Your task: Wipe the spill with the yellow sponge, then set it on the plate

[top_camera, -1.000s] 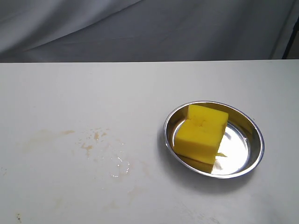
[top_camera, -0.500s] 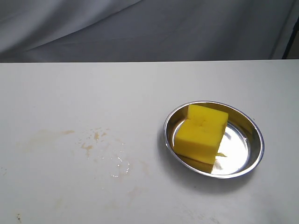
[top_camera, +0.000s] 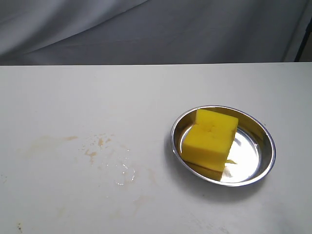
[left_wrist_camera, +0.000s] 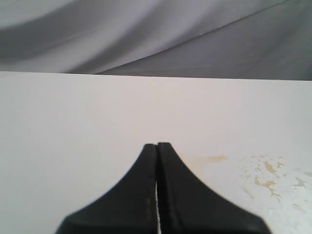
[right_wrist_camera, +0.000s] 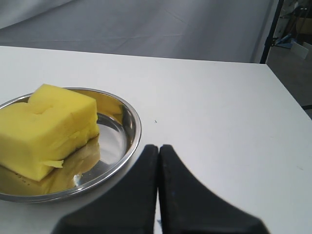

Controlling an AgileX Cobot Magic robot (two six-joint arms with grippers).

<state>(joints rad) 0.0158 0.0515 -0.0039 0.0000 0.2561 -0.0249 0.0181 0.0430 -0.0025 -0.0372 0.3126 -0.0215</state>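
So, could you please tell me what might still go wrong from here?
The spill is not fully gone: amber smears and wet droplets lie on the table, so the wipe may count as incomplete. The yellow sponge sits against one side of the plate and might tip or drip over the rim. The shut right pincer is near the plate and could nudge it.

Passage across the worktop (top_camera: 97, 97) is blocked at the right by the plate (top_camera: 269, 146), above whose rim the yellow sponge (top_camera: 209, 139) is raised; broad open room is left beside and behind it.
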